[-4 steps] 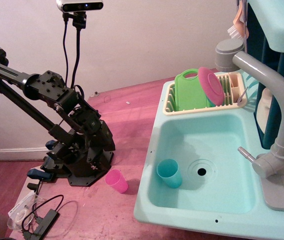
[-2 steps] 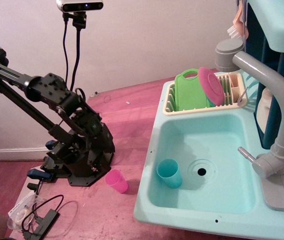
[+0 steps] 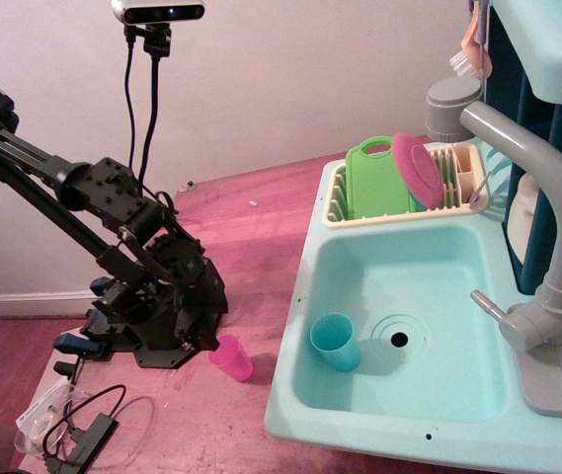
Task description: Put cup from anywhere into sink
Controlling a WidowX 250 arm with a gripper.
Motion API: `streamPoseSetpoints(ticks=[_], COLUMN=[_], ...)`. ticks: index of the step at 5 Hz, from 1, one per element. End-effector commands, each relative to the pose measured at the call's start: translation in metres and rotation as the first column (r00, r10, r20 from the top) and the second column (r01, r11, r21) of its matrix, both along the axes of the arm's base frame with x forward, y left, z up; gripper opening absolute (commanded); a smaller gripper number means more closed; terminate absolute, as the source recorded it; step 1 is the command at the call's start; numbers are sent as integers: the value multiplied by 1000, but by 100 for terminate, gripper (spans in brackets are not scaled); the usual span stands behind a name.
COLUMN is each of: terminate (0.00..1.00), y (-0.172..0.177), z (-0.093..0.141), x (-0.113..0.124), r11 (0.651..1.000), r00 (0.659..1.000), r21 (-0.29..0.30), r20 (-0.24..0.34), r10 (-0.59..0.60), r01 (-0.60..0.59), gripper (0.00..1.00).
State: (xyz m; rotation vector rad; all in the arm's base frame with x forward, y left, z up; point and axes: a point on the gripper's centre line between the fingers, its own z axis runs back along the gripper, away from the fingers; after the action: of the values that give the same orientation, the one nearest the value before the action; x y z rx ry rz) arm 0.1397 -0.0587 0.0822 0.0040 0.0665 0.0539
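Single view, camera looking down across the worktop (image 3: 251, 247), a reddish-pink surface.

Pink cup (image 3: 231, 357): upright on the worktop, mouth up, outside the sink, near the basin's front left corner but apart from its rim. It sits just beside the front edge of the arm's black base.

Sink (image 3: 458, 395): pale mint basin filling the right side. Round drain hole (image 3: 399, 339) near the middle of the floor. A teal cup (image 3: 335, 342) stands inside the basin, left of the drain, tilted slightly.

Grey faucet (image 3: 547, 227) rises at the right rim and arches over toward the back.

Cream dish rack (image 3: 404, 207) at the back edge of the sink holds a green board (image 3: 377, 180) and a pink plate (image 3: 417, 170), both standing on edge.

Black arm (image 3: 113, 197) reaches in from the left, folded down over its base. End effector (image 3: 200, 314) is low, close above and left of the pink cup; dark parts merge against the base, so whether the fingers are apart or together cannot be told. No contact with the cup is visible.

Loose cables (image 3: 83, 420) lie at the bottom left.
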Motion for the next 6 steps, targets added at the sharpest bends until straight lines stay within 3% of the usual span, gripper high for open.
streamPoseSetpoints(ticks=[1,4,5,6], terminate=[0,0,0,0], y=[-9,-25,-27,-29], z=[-11,-44,-43,-43], x=[5,6,3,5], r11=[998,990,993,993], r00=[998,996,997,996], r21=[-31,-105,-94,-91], r20=[-11,-10,-5,-34], r10=[-56,-93,-72,-81], r01=[55,91,71,78], gripper=[100,100,0,0])
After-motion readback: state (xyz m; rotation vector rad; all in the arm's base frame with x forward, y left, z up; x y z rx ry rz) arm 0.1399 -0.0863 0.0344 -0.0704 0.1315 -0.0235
